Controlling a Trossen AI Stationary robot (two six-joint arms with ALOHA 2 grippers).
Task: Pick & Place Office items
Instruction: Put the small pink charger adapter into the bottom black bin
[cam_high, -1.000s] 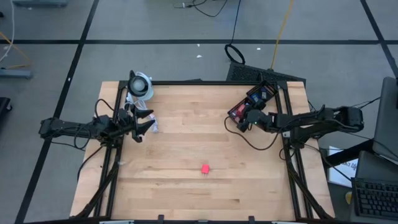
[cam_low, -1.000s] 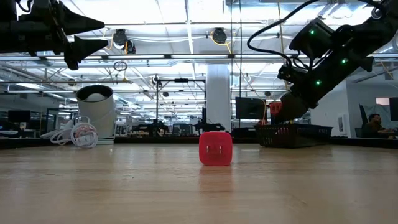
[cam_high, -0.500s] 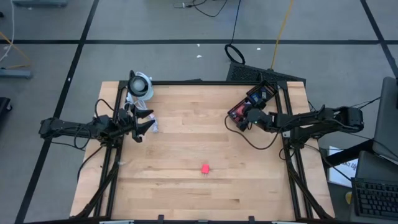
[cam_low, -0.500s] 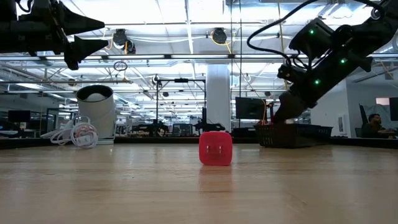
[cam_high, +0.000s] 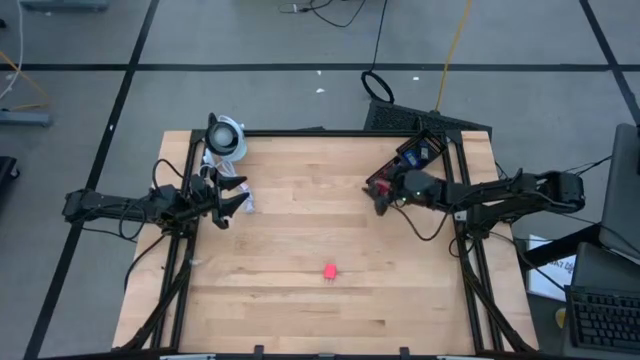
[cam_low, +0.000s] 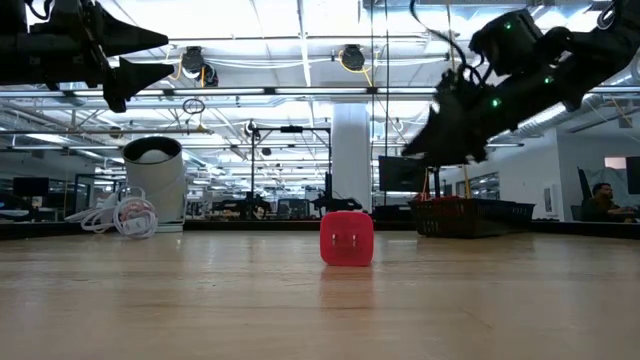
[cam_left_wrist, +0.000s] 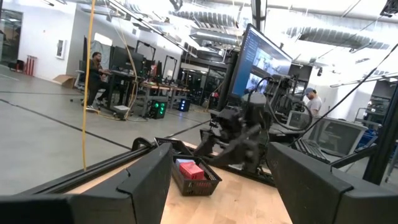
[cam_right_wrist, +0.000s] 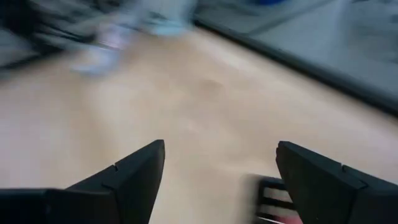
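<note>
One red block (cam_high: 329, 270) (cam_low: 347, 238) lies flat on the wooden table, near the middle and toward the near edge. More office items, red (cam_left_wrist: 189, 169) and blue among them, lie in a dark mesh basket (cam_high: 404, 160) (cam_low: 470, 214) at the far right. My right gripper (cam_high: 381, 200) (cam_low: 412, 152) (cam_right_wrist: 217, 180) hovers open beside the basket's left end, above the table, with nothing between its fingers. My left gripper (cam_high: 236, 200) (cam_low: 160, 55) (cam_left_wrist: 217, 186) hangs open and empty high over the table's left side.
A round white-and-black device (cam_high: 225, 135) (cam_low: 155, 180) stands at the far left corner with a white coiled cable (cam_low: 122, 215) beside it. Black frame rails run along the table's left and right edges. Bare wood lies around the red block.
My right gripper has risen from the basket and tipped up from pointing steeply down to nearly level, swinging a little toward the table's left. The red block and my left gripper have kept still.
</note>
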